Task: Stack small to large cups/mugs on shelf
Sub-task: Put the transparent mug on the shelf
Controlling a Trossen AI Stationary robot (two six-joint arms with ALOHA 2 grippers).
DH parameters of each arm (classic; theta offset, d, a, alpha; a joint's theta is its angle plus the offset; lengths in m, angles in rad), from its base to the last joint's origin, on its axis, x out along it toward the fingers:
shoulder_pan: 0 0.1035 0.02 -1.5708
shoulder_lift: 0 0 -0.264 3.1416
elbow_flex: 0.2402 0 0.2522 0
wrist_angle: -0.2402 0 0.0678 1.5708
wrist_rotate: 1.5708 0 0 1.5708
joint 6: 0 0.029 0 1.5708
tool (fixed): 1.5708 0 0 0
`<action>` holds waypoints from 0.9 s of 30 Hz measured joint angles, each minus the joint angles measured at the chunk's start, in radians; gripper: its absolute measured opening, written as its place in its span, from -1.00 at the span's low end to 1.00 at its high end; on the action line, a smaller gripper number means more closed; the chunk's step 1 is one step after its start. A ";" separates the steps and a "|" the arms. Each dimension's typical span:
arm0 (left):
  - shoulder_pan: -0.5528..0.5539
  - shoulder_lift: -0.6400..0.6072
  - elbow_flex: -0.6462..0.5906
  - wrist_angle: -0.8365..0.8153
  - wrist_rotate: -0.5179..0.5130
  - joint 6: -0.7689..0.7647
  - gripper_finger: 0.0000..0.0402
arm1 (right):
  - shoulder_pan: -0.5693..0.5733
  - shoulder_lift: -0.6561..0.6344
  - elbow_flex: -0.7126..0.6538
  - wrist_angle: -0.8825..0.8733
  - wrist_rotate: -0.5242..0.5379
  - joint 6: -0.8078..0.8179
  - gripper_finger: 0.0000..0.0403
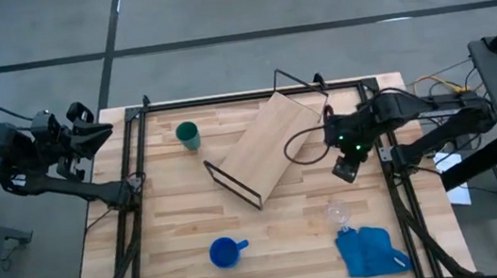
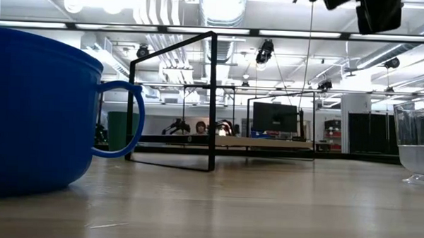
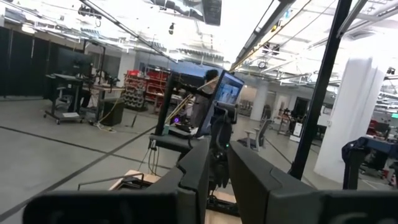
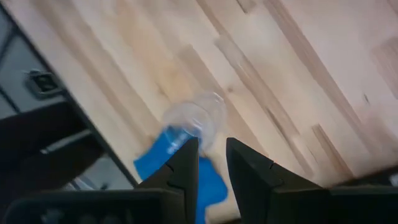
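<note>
Two grippers show, neither holding anything. With narrowly parted fingers, the right gripper (image 1: 344, 169) hangs above the table's right side, aimed at the clear glass cup (image 1: 336, 213) at its six o'clock, probably to pick the smallest first. At the table's far-left corner the left gripper (image 1: 96, 134) waits, fingers nearly together. Three cups stand apart: clear glass beside one blue cloth (image 1: 373, 251), blue mug (image 1: 225, 252) at seven o'clock, dark green cup (image 1: 188, 135) at eleven. One shelf (image 1: 268, 146) sits centrally, empty.

The desk (image 1: 182, 214) is pale planked wood, smooth and matt. The shelf (image 1: 273, 145) is light wood with black wire metal frames. The glass cup (image 1: 337, 212) is clear; beside it lies soft blue cloth (image 1: 371, 249). The blue mug (image 2: 36, 106) looks glossy.
</note>
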 joint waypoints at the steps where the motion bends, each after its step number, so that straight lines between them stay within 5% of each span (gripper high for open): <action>1: 0.000 0.000 0.000 0.000 0.000 0.000 -0.76 | 0.000 0.011 -0.003 -0.015 0.001 0.000 -0.62; 11: 0.000 0.000 0.000 0.000 0.001 0.001 -0.76 | 0.000 0.110 -0.022 -0.169 0.004 0.000 -0.62; 27: 0.000 -0.001 0.000 0.001 0.003 0.000 -0.76 | 0.008 0.156 -0.022 -0.147 0.004 0.004 -0.62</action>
